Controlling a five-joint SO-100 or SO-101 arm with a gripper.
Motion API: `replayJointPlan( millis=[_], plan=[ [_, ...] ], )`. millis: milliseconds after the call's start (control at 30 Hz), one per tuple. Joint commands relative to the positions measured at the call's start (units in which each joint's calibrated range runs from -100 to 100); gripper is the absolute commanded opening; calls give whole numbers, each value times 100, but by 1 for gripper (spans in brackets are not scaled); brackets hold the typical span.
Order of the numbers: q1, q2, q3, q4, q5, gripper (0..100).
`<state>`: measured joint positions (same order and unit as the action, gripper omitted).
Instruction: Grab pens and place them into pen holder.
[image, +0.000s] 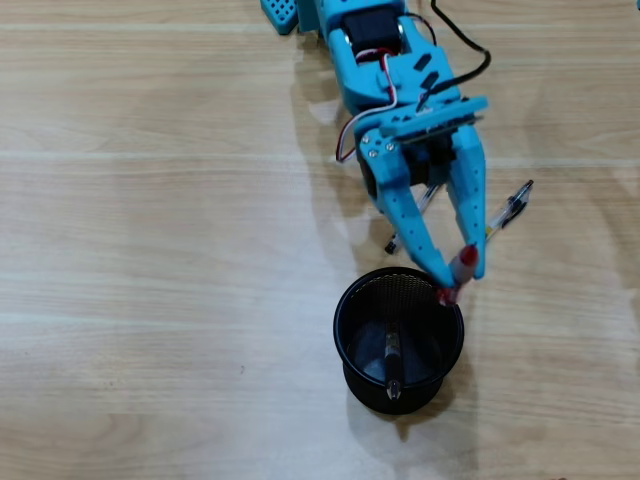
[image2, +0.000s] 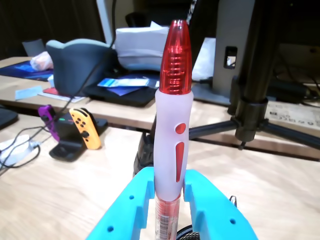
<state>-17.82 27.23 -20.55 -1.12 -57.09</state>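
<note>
My blue gripper (image: 457, 277) is shut on the red pen (image: 462, 262) and holds it right at the far-right rim of the black mesh pen holder (image: 340, 335) in the overhead view. In the wrist view the red pen (image2: 172, 100), with a white sleeve and red cap, stands upright between the jaws (image2: 169, 190), and a bit of the pen holder's rim (image2: 182, 234) shows below. A dark pen (image: 392, 365) lies inside the holder. A clear pen with a black cap (image: 510, 208) lies on the table right of the fingers. Another pen (image: 427, 200) is partly hidden under the gripper.
The wooden table (image: 150, 250) stretches left and below the holder. The arm's body (image: 380, 60) and its cables (image: 470, 60) come in from the top. In the wrist view a black tripod (image2: 250, 115) and a cluttered desk with controllers (image2: 82, 127) stand beyond the table.
</note>
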Motion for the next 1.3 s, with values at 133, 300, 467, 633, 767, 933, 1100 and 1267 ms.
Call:
replayJointPlan(
  millis=[133, 300, 467, 633, 767, 933, 1100, 1267],
  plan=[
    [107, 305, -329, -296, 17, 2],
    [197, 431, -320, -296, 17, 2],
    [225, 557, -248, -296, 17, 2],
    [188, 658, -257, -296, 12, 6],
    [152, 583, -293, -296, 12, 17],
    [134, 322, -374, -228, 12, 17],
    [89, -131, -95, -219, 12, 17],
    [61, -954, 780, -219, 17, 12]
  ],
)
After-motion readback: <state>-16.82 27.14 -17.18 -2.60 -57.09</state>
